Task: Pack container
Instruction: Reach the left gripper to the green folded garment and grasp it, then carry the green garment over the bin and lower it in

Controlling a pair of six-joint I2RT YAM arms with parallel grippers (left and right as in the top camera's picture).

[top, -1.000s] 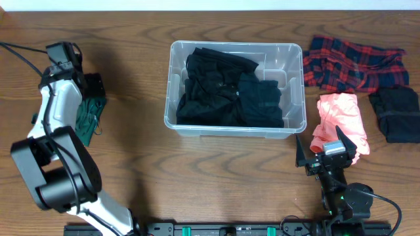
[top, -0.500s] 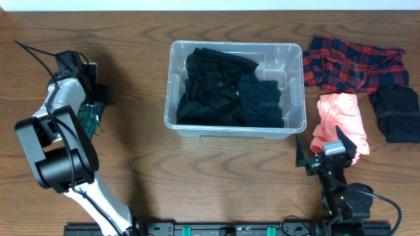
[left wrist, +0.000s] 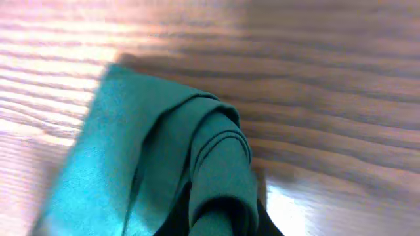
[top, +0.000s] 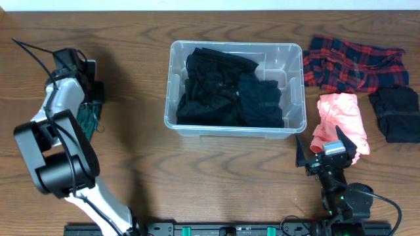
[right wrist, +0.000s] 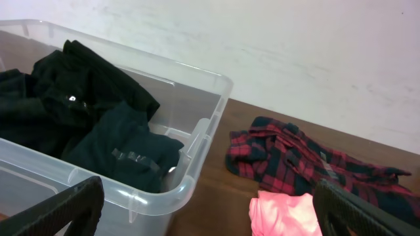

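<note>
The clear container point(top: 236, 44) stands mid-table with black clothes point(top: 223, 88) piled inside. At the far left a green cloth point(top: 88, 119) lies on the wood. My left gripper point(top: 95, 95) is down on its upper end. In the left wrist view a raised fold of the green cloth point(left wrist: 164, 151) is pinched between the dark jaws of the left gripper point(left wrist: 220, 224), which is shut on it. My right gripper point(top: 323, 149) hovers open near the front right, holding nothing. In the right wrist view the right gripper point(right wrist: 213, 216) faces the container point(right wrist: 210, 92) corner and the black clothes point(right wrist: 85, 105).
A red plaid shirt point(top: 351, 62) lies right of the tub, with a pink garment point(top: 341, 118) below it and a dark folded garment point(top: 395, 113) at the right edge. In the right wrist view the plaid shirt point(right wrist: 295, 160) and the pink garment point(right wrist: 282, 213) lie ahead.
My left gripper has gone from wide open to shut, pinching a fold of the green cloth, and its arm has shifted slightly. The right arm has not moved.
</note>
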